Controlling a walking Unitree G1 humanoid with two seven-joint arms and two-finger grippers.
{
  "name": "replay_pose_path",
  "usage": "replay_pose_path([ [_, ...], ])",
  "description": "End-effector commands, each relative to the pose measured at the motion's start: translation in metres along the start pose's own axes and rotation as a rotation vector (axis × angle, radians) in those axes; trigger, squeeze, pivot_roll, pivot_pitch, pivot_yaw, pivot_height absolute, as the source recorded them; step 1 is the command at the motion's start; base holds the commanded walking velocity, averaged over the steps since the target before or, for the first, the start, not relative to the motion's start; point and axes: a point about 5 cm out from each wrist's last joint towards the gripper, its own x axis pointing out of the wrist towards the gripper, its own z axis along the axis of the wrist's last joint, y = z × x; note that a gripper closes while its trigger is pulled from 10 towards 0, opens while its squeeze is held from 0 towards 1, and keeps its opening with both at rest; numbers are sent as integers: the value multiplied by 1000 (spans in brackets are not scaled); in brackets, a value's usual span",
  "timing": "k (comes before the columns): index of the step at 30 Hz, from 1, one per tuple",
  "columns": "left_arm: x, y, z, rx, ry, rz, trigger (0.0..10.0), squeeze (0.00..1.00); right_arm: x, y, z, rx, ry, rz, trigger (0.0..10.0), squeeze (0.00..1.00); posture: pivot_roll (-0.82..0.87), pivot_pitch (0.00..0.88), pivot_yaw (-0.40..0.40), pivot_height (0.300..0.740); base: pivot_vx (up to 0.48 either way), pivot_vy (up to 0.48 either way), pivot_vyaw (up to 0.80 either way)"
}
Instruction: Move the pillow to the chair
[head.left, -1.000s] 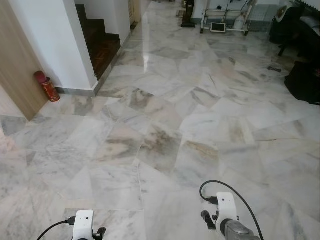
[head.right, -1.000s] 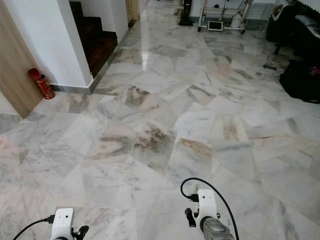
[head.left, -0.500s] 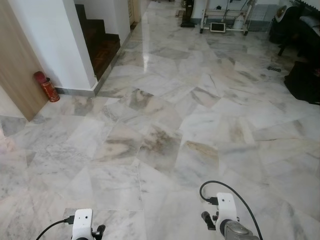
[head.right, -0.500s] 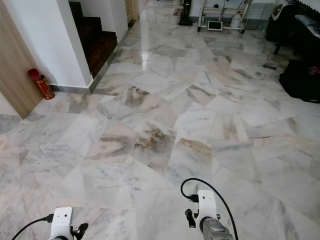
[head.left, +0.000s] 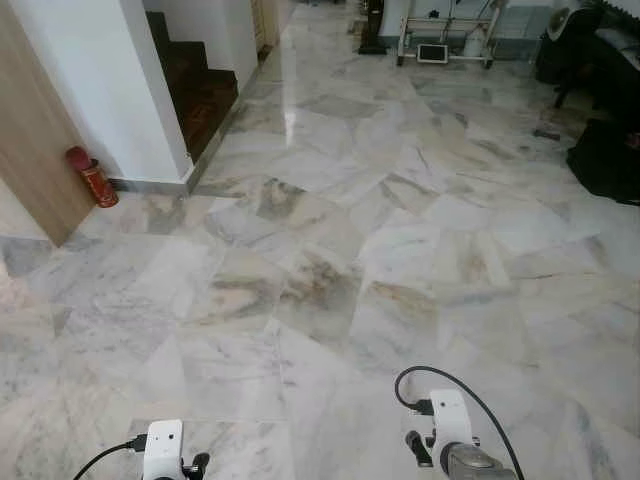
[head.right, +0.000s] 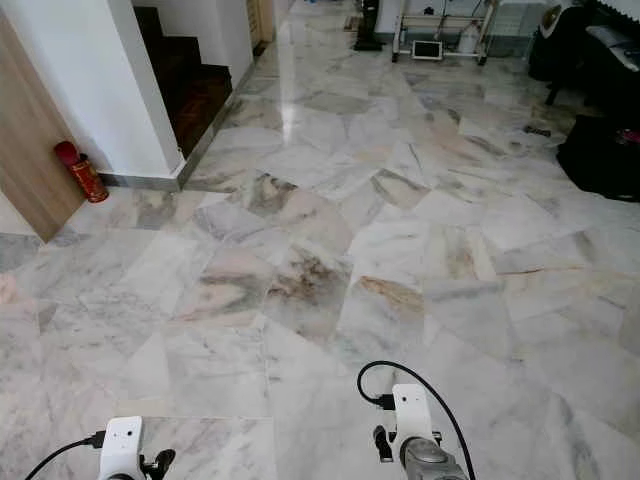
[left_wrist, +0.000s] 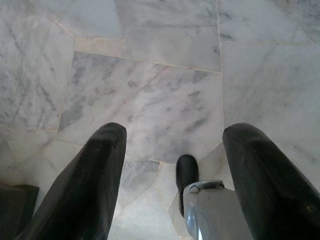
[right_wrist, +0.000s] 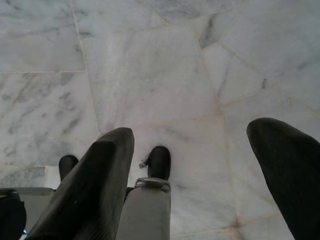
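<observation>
Left gripper: jaws spread wide, nothing between the fingers, aimed down at bare marble floor. Right gripper: jaws likewise parted and empty, same pale veined tile below. Both arms hanging low at 6 o'clock of the head views, left wrist and right wrist with a black cable looping off it.

Outward: open marble in irregular slabs ahead. Red cylinder standing at 10 o'clock against the foot of a wooden panel, beside a white wall. Dark stairs at 11 o'clock. White wheeled rack far off at 12 to 1 o'clock. Dark furniture at 2 o'clock, too cropped to identify.

Pillow and chair: cannot tell where either lies.
</observation>
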Motion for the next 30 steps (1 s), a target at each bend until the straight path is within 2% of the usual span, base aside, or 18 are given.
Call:
replay_pose_path([
  [1, -1, 5, -5, -18, 27, 25, 10000, 0, 0, 2, 0, 12, 7, 4, 10000, 0, -20, 3, 31, 740, 0, 0, 0],
  [4, -1, 6, -5, -20, 34, 28, 10000, 0, 0, 3, 1, 58, -27, 6, 10000, 0, -14, 0, 26, 740, 0, 0, 0],
  [6, -2, 6, -7, -32, 41, 33, 10000, 0, 0, 5, 3, 134, -79, 27, 10000, 0, -11, 0, 22, 740, 0, 0, 0],
  [14, -2, 6, -9, -23, 52, 29, 10000, 0, 0, 4, 1, 141, -76, 18, 10000, 0, -14, 0, 22, 740, 0, 0, 0],
  [19, -2, 6, -10, -27, 53, 31, 10000, 0, 0, 3, 1, 107, -82, 12, 10000, 0, -15, 0, 20, 740, 0, 0, 0],
  [30, -2, 6, -9, -44, 44, 40, 10000, 0, 0, 3, 3, 120, -90, 8, 10000, 0, -12, 0, 18, 740, 0, 0, 724],
])
